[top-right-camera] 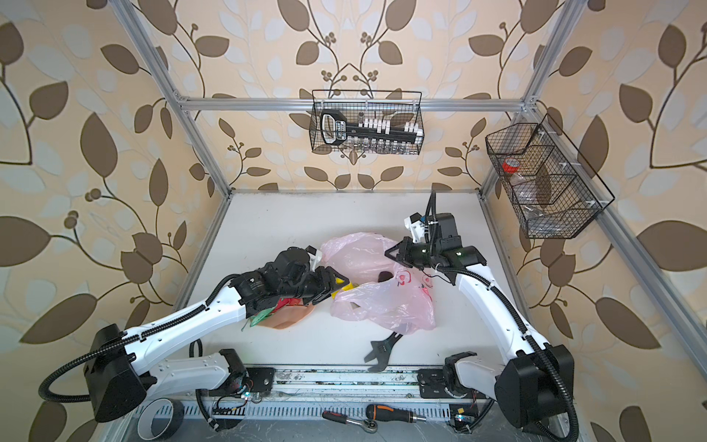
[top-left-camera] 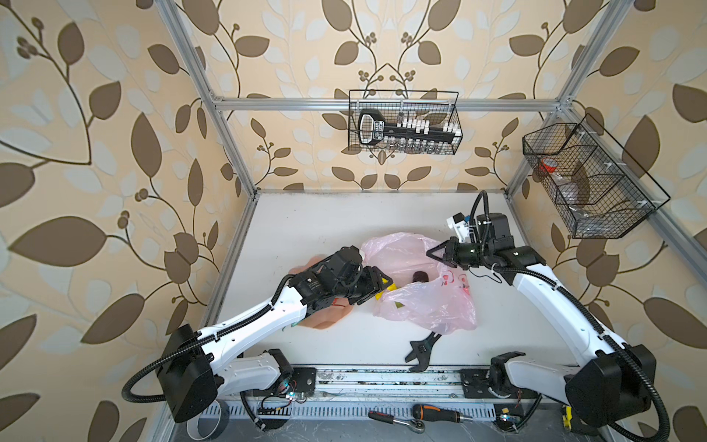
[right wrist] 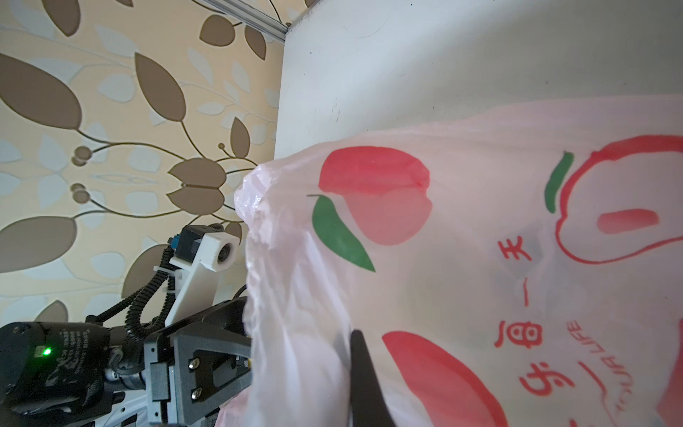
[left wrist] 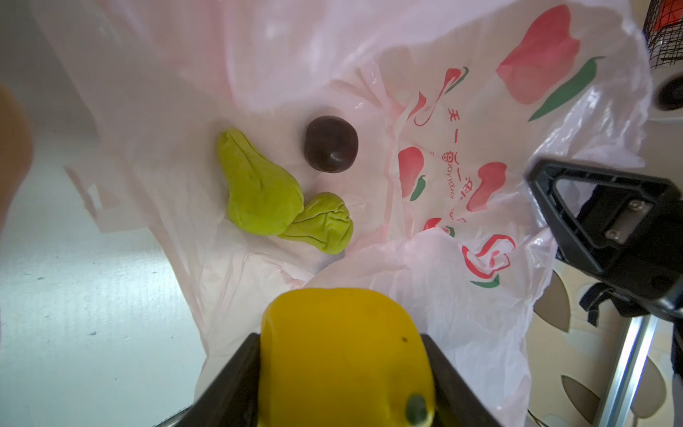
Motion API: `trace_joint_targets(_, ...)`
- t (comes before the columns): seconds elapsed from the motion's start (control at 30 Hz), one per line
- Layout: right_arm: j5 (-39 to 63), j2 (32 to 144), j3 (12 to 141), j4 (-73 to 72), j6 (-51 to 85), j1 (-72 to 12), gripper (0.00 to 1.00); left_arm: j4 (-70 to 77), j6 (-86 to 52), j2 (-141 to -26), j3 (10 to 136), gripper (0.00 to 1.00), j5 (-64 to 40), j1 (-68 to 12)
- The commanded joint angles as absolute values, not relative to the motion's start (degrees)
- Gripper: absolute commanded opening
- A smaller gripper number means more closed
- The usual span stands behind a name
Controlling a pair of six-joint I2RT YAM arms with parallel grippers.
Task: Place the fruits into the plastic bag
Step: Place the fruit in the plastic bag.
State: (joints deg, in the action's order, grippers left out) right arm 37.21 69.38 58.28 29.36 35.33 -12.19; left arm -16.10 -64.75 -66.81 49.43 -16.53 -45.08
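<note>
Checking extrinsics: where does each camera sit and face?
Top views: high above the arm bases, looking down at the table; both arms, left gripper and right gripper show.
Left wrist: behind the left gripper, facing into the bag; jaws clamp the lemon.
Right wrist: behind the right gripper, facing the bag's printed side; one own finger shows.
Shared: each wrist view shows the opposite gripper.

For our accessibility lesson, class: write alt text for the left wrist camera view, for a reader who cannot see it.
The left gripper holds a yellow lemon at the open mouth of a pale pink plastic bag. Inside lie a dark purple fruit and two green pieces that touch each other. The right gripper pinches the bag's rim.
</note>
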Motion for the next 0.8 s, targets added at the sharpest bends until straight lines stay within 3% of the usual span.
trace_joint_targets(0.0,36.4,69.3,58.8,29.7,35.0,-12.0,0.0,-13.0,-64.3,-67.2,49.9,0.55,-18.0,-45.5)
trace_joint_targets(0.77,36.6,70.5,57.7,27.2,36.9,-12.1,0.0,-7.7,-64.6,-90.6,64.6,0.57,-23.4,-47.5)
